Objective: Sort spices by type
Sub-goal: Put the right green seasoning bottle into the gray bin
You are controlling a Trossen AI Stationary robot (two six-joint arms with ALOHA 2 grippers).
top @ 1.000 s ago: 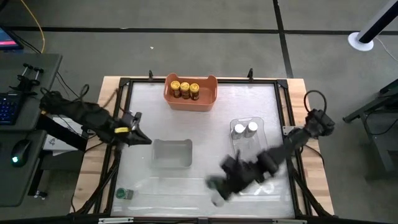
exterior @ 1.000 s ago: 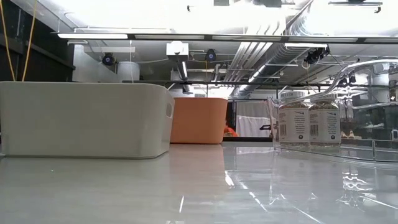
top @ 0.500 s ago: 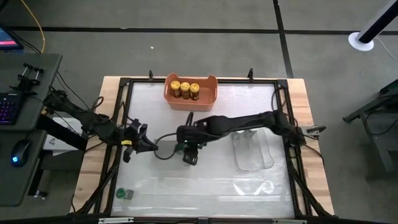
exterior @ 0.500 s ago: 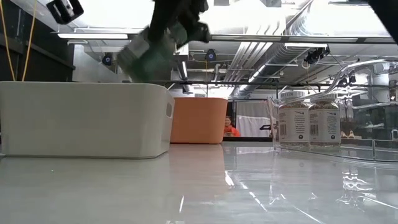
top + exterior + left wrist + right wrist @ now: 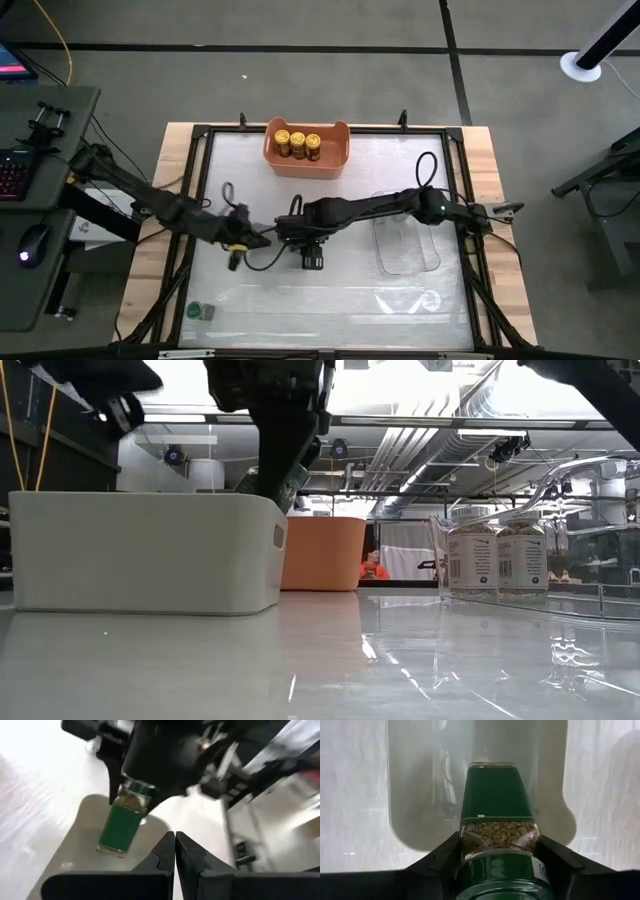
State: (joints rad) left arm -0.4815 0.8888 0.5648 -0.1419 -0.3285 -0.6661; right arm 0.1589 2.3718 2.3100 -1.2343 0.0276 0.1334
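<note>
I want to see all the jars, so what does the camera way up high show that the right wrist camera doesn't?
Only the high view shows the orange tub with three yellow-lidded jars, another green-lidded jar lying near the table's front left corner, and the left gripper beside the white tub. Only the right wrist view shows the held green jar close up, with pale flakes inside. Both show the right gripper over the white tub.

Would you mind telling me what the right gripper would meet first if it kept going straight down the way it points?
Most likely the floor of the white tub: the right gripper holds the green-lidded jar pointed into it, though depth is unclear.
</note>
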